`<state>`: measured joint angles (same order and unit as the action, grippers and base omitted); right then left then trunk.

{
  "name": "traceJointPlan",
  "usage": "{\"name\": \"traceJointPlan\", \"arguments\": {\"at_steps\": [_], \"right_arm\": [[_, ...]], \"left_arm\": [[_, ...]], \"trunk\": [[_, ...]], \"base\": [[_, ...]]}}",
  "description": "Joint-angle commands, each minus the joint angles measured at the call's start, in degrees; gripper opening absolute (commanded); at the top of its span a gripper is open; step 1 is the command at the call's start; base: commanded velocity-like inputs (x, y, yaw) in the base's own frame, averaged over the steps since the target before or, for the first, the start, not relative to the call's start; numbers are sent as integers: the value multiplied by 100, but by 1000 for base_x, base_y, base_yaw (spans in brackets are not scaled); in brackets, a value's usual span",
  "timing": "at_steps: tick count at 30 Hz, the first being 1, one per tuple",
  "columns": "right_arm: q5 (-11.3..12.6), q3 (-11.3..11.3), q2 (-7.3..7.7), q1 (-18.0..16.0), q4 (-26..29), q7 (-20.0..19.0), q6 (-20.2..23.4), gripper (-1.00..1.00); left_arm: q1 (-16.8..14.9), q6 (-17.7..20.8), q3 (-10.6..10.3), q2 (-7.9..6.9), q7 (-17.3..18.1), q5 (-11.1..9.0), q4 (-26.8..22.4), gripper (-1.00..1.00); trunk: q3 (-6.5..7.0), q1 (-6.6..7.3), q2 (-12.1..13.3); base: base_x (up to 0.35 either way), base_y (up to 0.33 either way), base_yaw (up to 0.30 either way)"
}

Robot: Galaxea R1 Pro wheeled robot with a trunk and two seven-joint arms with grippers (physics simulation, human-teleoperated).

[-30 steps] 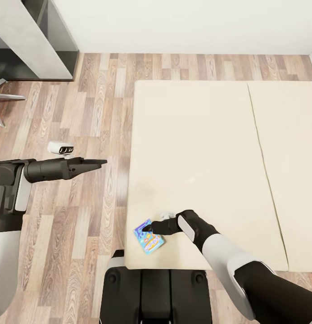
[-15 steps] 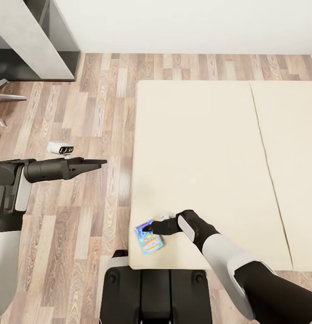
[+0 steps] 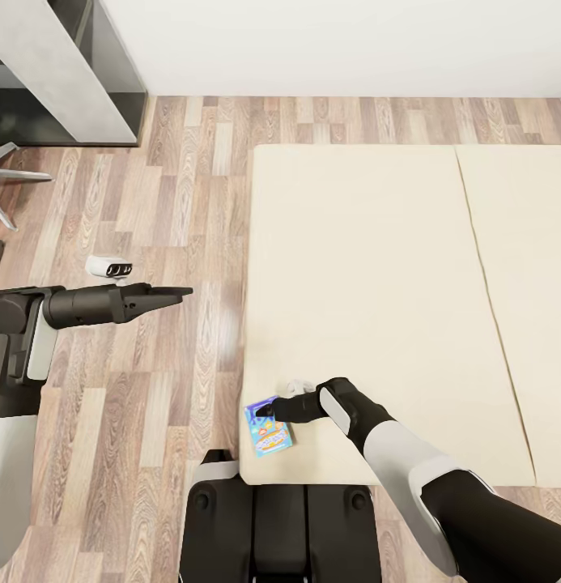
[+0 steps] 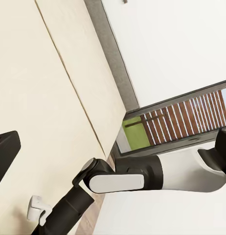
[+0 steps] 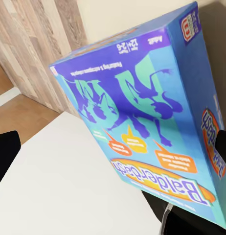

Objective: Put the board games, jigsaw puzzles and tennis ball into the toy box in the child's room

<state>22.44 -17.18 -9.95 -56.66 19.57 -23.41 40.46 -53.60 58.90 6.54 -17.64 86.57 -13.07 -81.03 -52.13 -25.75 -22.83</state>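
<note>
Here cream bed point(image 3: 377, 267) meets wood-plank floor point(image 3: 163, 202).

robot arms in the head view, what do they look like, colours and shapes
Both arms are built of rounded segments: glossy white shells on the upper parts, dark grey to black cylinders toward the wrists. The left gripper is matte black with two slim, tapering fingers. The right gripper is black too, behind a bulbous black and white wrist. No cables or markings show.
</note>
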Motion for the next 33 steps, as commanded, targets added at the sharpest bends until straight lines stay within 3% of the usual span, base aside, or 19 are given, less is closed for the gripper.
{"name": "traceJointPlan", "arguments": {"at_steps": [1, 33], "right_arm": [[6, -22, 2, -3, 3, -14, 13, 100], [6, -22, 2, -3, 10, 21, 14, 100]], "left_arm": [[-2, 60, -1, -3, 18, -3, -1, 100], [-2, 60, -4, -3, 14, -3, -1, 100]], "trunk": [[-6, -3, -9], [-6, -3, -9]], "base": [[0, 84, 0], [0, 19, 0]]}}
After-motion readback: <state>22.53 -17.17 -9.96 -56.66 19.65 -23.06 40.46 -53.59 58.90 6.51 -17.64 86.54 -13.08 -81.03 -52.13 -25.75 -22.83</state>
